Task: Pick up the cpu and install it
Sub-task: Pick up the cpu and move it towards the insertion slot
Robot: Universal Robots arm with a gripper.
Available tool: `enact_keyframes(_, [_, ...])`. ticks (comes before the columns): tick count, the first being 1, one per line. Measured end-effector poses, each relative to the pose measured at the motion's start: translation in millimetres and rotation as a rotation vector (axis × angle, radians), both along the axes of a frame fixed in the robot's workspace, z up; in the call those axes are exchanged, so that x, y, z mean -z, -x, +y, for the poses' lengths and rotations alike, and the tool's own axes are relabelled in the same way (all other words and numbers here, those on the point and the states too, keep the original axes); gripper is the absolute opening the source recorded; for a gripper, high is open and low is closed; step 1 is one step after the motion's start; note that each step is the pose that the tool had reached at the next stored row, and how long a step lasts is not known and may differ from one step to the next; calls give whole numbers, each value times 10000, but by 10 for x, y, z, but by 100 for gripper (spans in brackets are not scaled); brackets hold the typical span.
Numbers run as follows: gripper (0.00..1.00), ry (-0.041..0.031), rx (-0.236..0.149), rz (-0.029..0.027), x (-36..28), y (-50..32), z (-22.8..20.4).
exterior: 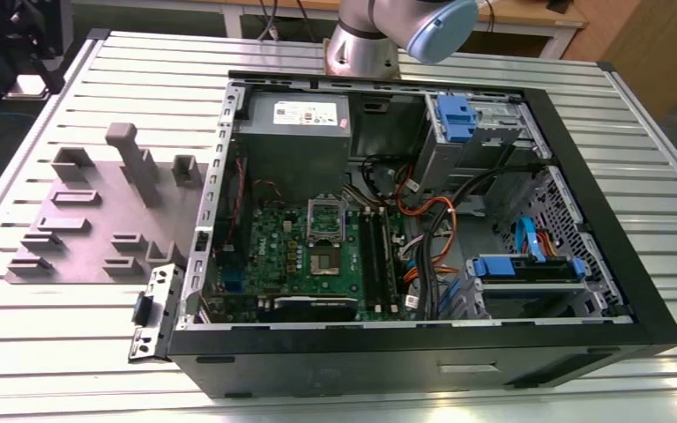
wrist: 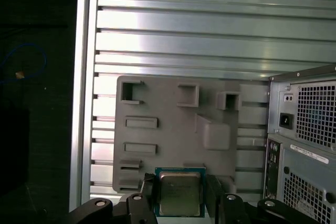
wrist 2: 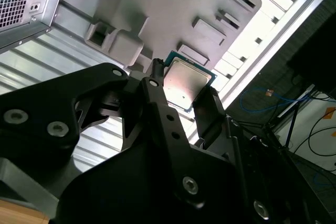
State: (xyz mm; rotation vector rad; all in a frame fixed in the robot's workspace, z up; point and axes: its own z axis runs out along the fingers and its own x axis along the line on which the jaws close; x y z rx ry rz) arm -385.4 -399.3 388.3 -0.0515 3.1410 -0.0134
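- My end effector (wrist: 181, 190) is pinching the cpu (wrist: 179, 193) by two opposite edges. Its black fingers (wrist 2: 160, 103) are closed just enough to grip it.
- The cpu is showing its shiny metal top in both wrist views. It is hanging in the air, clear of the grey tray (wrist: 168, 129).
- The tray, with its little raised blocks, is lying on the ribbed silver desk (wrist: 210, 35).
- Just beside the tray, the open computer case (exterior: 433, 352) is lying on its side.
- Inside it, the green board (exterior: 315, 256) is facing up.
- In the exterior view, the arm (exterior: 374, 40) is standing behind the case.
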Motion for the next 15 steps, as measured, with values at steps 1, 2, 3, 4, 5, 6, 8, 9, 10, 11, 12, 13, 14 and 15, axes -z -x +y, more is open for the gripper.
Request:
enact_keyframes(1, [47, 0, 0, 0, 0, -3, 0])
enact_keyframes(2, [47, 0, 0, 0, 0, -6, 0])
enact_keyframes(3, [47, 0, 0, 0, 0, -8, 0])
enact_keyframes(4, [47, 0, 0, 0, 0, -11, 0])
enact_keyframes(5, [47, 0, 0, 0, 0, -13, 0])
enact_keyframes(6, [47, 0, 0, 1, 0, -15, 0])
enact_keyframes(8, [47, 0, 0, 0, 0, -20, 0])
enact_keyframes(9, [47, 0, 0, 0, 0, -22, 0])
enact_keyframes(10, [47, -1, 1, 0, 0, -24, 0])
enact_keyframes(11, [47, 0, 0, 0, 0, -27, 0])
enact_keyframes(12, [47, -1, 0, -1, 1, -29, 0])
enact_keyframes(13, [47, 0, 0, 0, 0, -31, 0])
enact_keyframes(14, [47, -1, 0, 0, 0, -33, 0])
enact_keyframes(15, [47, 0, 0, 0, 0, -36, 0])
